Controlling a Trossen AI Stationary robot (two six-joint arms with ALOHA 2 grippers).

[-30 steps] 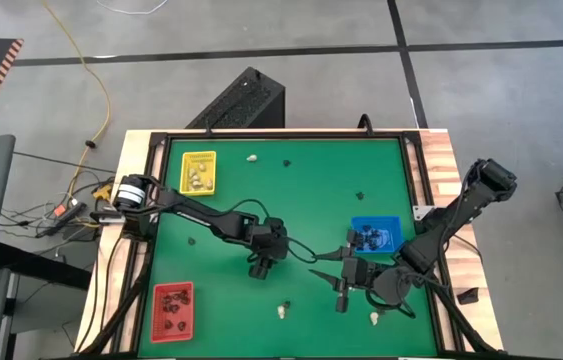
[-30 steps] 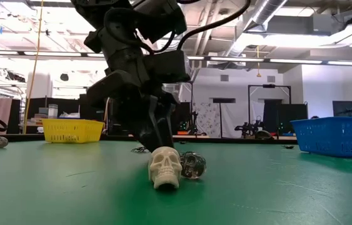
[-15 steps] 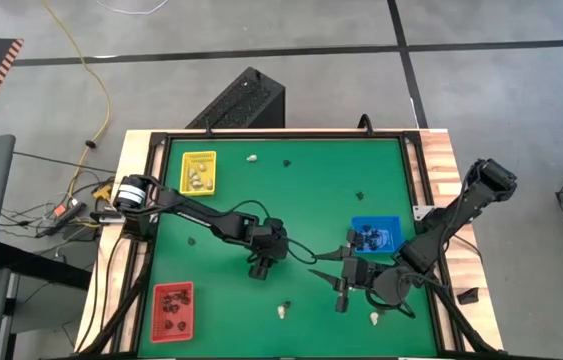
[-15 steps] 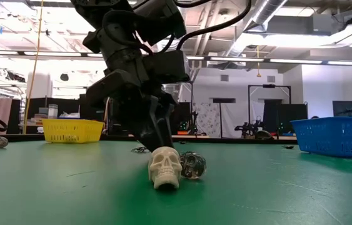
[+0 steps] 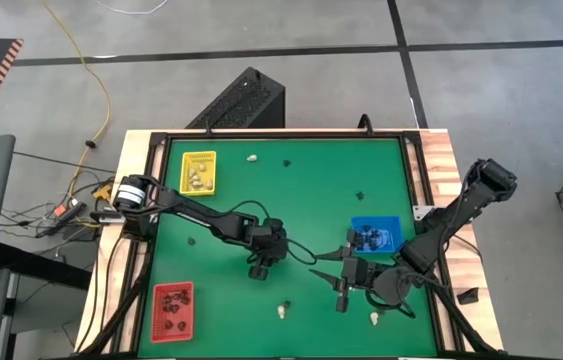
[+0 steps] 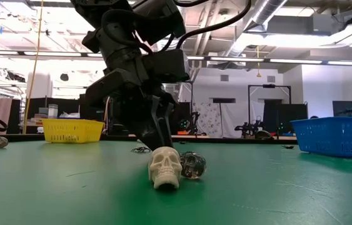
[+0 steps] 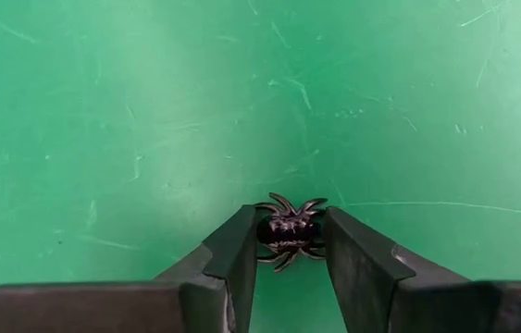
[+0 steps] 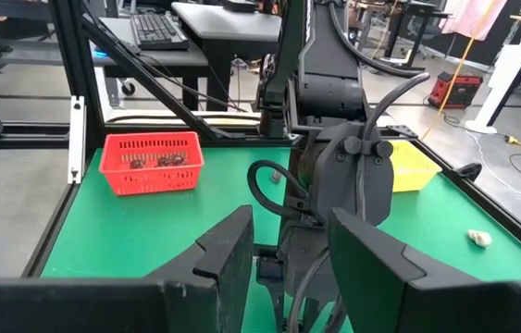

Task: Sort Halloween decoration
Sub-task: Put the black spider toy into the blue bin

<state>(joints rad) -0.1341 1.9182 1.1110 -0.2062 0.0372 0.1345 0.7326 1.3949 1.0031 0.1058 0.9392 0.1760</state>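
Clamped on a black spider trinket (image 7: 286, 231) by the left gripper (image 7: 286, 248), low over the green table (image 5: 301, 190) near its middle. Spread apart and empty on the right gripper (image 8: 288, 242), high near the front edge, just before the blue tray (image 5: 376, 234). Cream skull (image 6: 164, 166) and silvery skull (image 6: 192, 165) touching, near the front edge. Yellow tray (image 5: 199, 171) at back-left corner, red tray (image 5: 173, 309) at front-left.
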